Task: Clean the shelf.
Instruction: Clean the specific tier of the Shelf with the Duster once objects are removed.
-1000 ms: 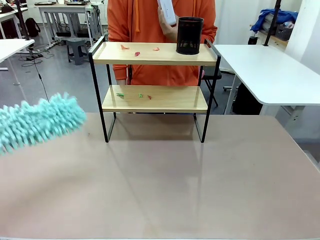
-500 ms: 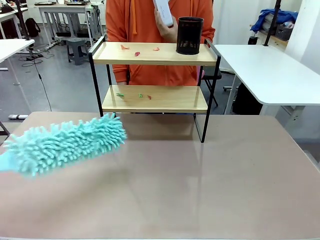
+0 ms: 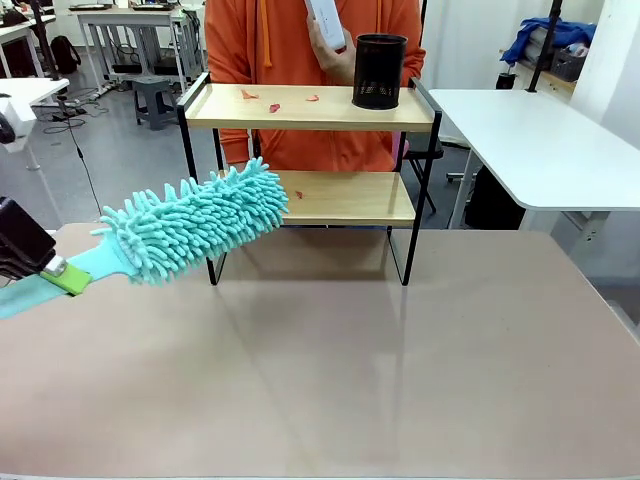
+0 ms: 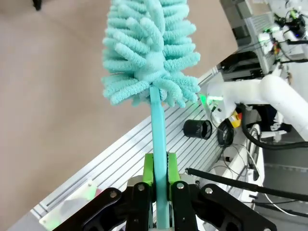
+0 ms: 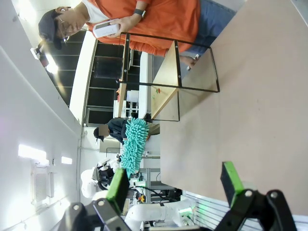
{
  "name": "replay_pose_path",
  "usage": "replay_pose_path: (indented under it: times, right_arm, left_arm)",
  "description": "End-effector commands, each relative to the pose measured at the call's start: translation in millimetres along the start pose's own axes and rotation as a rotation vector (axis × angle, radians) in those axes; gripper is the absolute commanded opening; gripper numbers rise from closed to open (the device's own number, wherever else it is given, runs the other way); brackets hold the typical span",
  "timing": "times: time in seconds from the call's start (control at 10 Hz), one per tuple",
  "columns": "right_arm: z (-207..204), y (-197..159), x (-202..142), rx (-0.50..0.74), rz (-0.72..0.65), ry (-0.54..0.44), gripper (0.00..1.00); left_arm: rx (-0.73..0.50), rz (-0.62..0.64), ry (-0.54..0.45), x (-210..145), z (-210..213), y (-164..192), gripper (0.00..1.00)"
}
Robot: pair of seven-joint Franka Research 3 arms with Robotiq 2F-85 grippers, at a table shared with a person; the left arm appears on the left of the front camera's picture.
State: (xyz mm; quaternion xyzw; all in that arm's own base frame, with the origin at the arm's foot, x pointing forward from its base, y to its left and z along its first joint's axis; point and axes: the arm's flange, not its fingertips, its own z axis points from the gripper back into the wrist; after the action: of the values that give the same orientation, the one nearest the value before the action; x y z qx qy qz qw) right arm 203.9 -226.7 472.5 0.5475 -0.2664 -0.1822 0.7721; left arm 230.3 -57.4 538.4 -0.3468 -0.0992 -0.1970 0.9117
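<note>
The shelf (image 3: 310,108) stands at the table's far side, and it also shows sideways as the shelf (image 5: 166,77). Small red scraps (image 3: 273,107) lie on its top board, beside a black mesh cup (image 3: 380,70). A few more scraps (image 3: 298,194), green and red, lie on the lower board. My left gripper (image 3: 62,275) is shut on the handle of a teal fluffy duster (image 3: 195,222), whose head hangs in front of the lower tier's left end. Seen from the left wrist, the left gripper (image 4: 160,169) clamps the duster (image 4: 149,53) by its thin handle. My right gripper (image 5: 174,182) is open, holding nothing.
A person in an orange hoodie (image 3: 300,40) stands behind the shelf holding a white object (image 3: 328,22). A white table (image 3: 530,140) is at the right, beyond the brown tabletop (image 3: 350,370). Desks and a stool stand at the far left.
The duster has swung in from the left and risen up to the shelf's lower tier. My left gripper has come into the front view.
</note>
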Motion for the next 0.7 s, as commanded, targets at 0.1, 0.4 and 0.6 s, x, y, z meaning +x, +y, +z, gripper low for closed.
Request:
replay_pose_path:
  times: [0.1, 0.4, 0.6]
  right_arm:
    - [1, 1, 2, 0.02, 0.026, -0.008, 1.0]
    - [1, 1, 2, 0.02, 0.026, -0.008, 1.0]
    - [1, 1, 2, 0.02, 0.026, -0.008, 1.0]
  left_arm:
    - [0.008, -0.007, -0.024, -2, 10, 6, 0.12]
    - [0.007, 0.047, -0.063, 5, 0, 3, 0.12]
    - [0.026, 0.127, -0.145, 21, -11, -2, 0.12]
